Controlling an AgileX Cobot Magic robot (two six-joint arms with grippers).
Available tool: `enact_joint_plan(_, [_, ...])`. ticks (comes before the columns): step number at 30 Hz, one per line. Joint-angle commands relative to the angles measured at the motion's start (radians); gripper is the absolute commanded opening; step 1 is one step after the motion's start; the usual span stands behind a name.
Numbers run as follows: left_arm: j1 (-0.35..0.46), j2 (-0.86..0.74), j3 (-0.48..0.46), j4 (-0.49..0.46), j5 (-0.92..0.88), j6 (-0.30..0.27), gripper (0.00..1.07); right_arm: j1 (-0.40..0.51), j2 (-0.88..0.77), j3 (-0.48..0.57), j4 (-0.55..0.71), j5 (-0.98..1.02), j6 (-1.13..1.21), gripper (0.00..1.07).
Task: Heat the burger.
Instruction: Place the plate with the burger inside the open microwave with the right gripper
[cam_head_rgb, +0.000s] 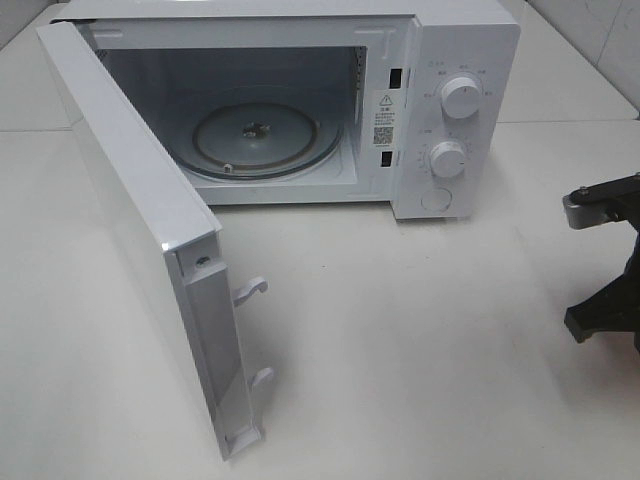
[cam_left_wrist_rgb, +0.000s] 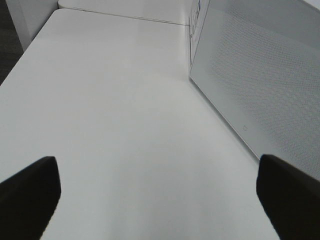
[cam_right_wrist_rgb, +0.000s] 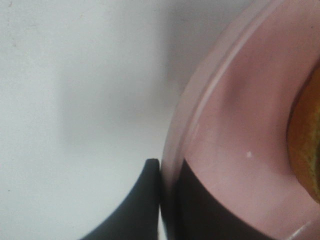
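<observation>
One golden-brown edge of the burger (cam_right_wrist_rgb: 307, 137) shows on the pink plate (cam_right_wrist_rgb: 235, 135).

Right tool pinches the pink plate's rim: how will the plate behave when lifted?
Probably stiff: the pink plate has a smooth moulded rim. Gripped at one edge by the right tool, it may tilt, and the burger could slide.
</observation>
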Motion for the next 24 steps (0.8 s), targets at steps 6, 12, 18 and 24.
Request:
enact_joint_plan(6, [-0.001, -0.017, 0.000, -0.005, -0.015, -0.003, 1.02, 0.060, -0.063, 0.003, -0.076, 0.087, 0.009, 0.00])
enact_joint_plan(12, [-0.001, -0.017, 0.000, -0.005, -0.015, -0.003, 1.02, 0.132, -0.102, 0.003, -0.132, 0.158, 0.034, 0.00])
enact_joint_plan(18, [-0.001, -0.017, 0.000, -0.005, -0.015, -0.003, 1.02, 0.204, -0.140, 0.003, -0.178, 0.219, 0.048, 0.00])
enact_joint_plan(24, [-0.001, -0.017, 0.000, -0.005, -0.015, -0.003, 1.02, 0.241, -0.148, 0.004, -0.184, 0.250, 0.050, 0.00])
